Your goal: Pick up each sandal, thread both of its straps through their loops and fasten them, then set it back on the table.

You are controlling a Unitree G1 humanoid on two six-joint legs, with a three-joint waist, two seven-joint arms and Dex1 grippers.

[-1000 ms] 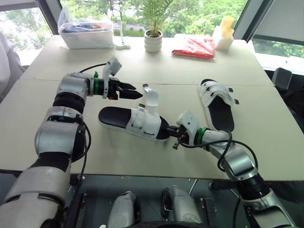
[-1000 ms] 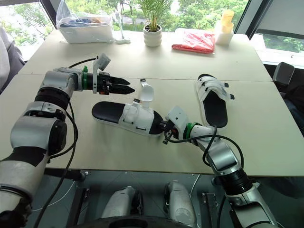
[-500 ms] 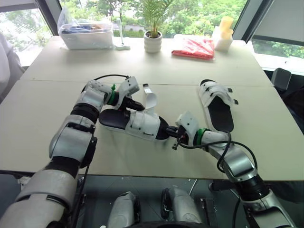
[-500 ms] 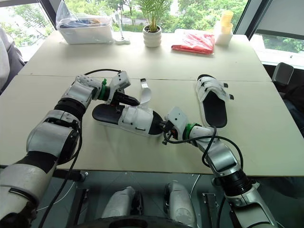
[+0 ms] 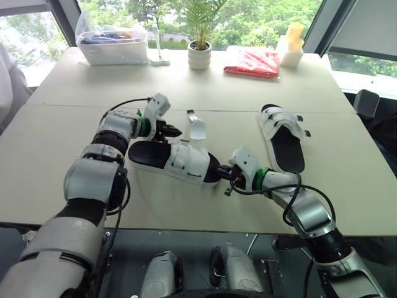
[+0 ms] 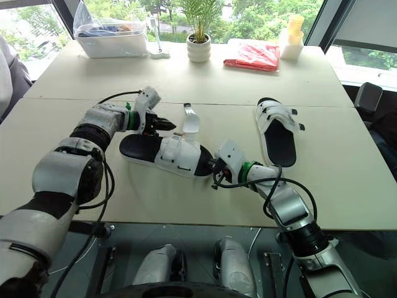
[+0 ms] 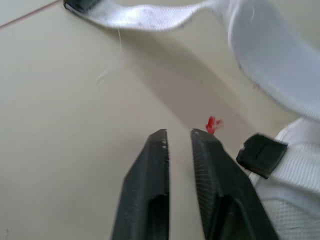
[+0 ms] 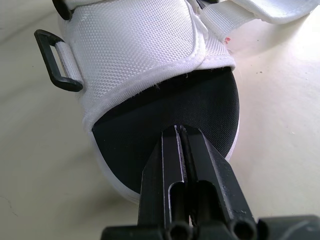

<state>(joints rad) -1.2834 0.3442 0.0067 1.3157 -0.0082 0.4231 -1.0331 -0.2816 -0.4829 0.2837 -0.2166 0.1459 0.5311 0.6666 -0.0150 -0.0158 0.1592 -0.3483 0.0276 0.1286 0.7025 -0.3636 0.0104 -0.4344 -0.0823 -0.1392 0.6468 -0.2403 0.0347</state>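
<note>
One limp strap (image 5: 197,128) stands loose; pinch its tip. Your right gripper (image 8: 179,131) presses down on the sandal (image 5: 177,160) toe; left gripper (image 7: 177,137) barely parted, empty.

Near sandal (image 5: 180,160) toe tip hidden behind right hand (image 5: 224,176)

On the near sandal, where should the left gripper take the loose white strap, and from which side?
Probably the narrow stretch of the loose strap behind its dark tip, approached from the robot's left, where the left gripper points with jaws slightly apart. The band seems to arch clear of the table there, so the jaws can straddle it and close on its flat faces.
</note>
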